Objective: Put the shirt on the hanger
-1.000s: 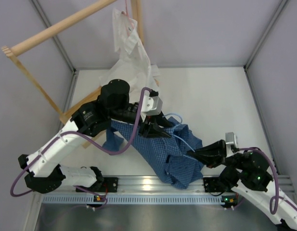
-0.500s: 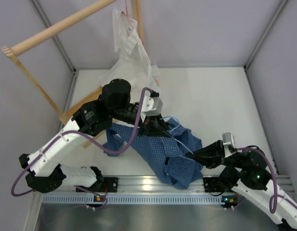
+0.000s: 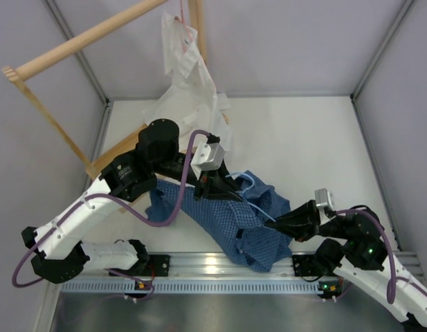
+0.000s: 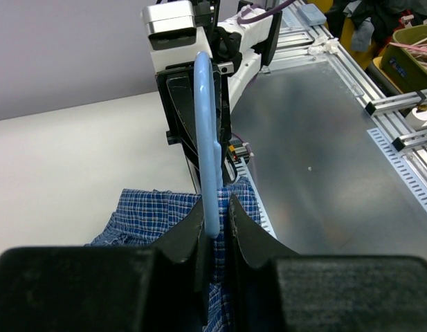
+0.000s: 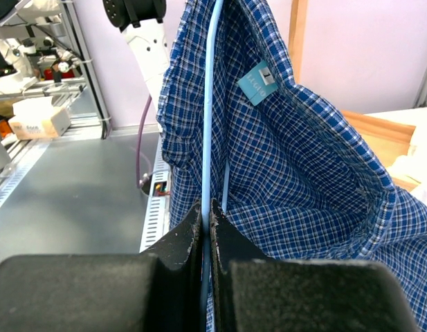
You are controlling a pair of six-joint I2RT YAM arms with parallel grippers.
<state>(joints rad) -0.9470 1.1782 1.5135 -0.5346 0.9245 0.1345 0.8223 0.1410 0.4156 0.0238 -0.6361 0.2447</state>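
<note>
The dark blue checked shirt (image 3: 251, 221) hangs bunched above the table between my two arms. The light-blue wire hanger (image 3: 246, 179) sticks out of its folds. My left gripper (image 3: 223, 188) is shut on the hanger's thick wire (image 4: 207, 131), with shirt cloth (image 4: 147, 214) also between its fingertips. My right gripper (image 3: 278, 225) is shut on a thin stretch of the hanger wire (image 5: 208, 104) at the shirt's right edge. In the right wrist view the shirt (image 5: 310, 173) hangs open beside the wire and its collar label shows. Most of the hanger is hidden in cloth.
A white shirt (image 3: 189, 79) on a pinkish hanger hangs from a wooden rack (image 3: 82, 40) at the back left. Its foot (image 3: 116, 153) lies behind the left arm. A metal rail (image 3: 213, 264) runs along the near edge. Walls close in left, right and back.
My left gripper has drawn a little left and toward the near edge with the hanger. My right gripper has slid a little left along with the wire.
</note>
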